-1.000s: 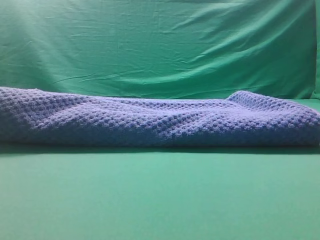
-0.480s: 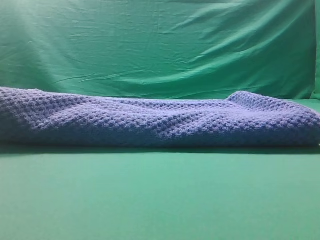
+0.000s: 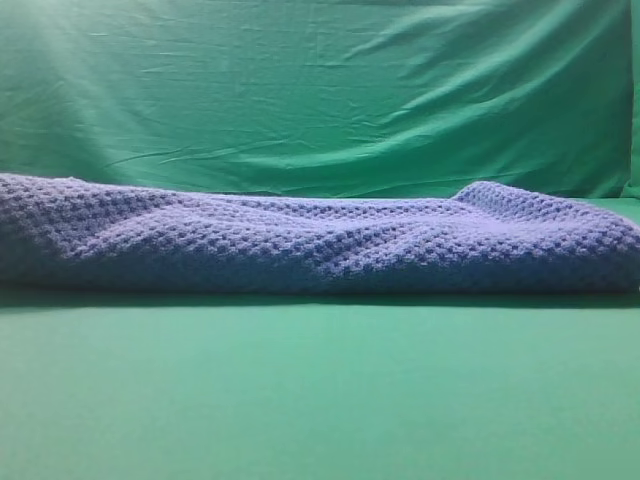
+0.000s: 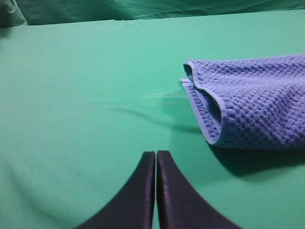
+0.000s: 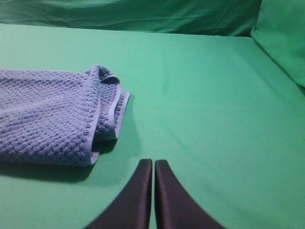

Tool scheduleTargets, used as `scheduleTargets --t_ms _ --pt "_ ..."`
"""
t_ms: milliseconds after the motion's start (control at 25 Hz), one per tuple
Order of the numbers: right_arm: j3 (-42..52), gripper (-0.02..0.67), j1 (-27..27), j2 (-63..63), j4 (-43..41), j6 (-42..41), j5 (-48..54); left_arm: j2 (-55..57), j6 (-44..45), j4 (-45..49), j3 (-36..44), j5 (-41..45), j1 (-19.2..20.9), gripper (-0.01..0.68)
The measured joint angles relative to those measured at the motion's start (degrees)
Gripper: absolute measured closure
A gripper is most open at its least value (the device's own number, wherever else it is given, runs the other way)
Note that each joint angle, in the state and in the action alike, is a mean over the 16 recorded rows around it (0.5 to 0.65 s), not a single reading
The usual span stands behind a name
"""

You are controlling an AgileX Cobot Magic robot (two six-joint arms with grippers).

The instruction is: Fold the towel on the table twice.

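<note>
Towel: lies folded along the table, layered ends visible.
Left gripper: clenched, empty, beside towel end.
Right gripper: clenched, empty.
Risk: pinching one layer only, the fold opens.

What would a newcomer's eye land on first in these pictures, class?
The blue-grey waffle-knit towel stands out first, lying folded in a long band across the bright green table, nearly edge to edge in the high view. Next come the dark grippers, both shut and empty: the left gripper hangs off the towel's left end, the right gripper off its right end.
</note>
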Motion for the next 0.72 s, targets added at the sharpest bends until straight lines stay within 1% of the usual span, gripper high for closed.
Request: scheduleTargets --t_ms 720 --pt "0.0 0.649 -0.01 0.0 0.0 0.0 0.0 0.0 0.0 0.0 0.0 0.0 0.0 0.673"
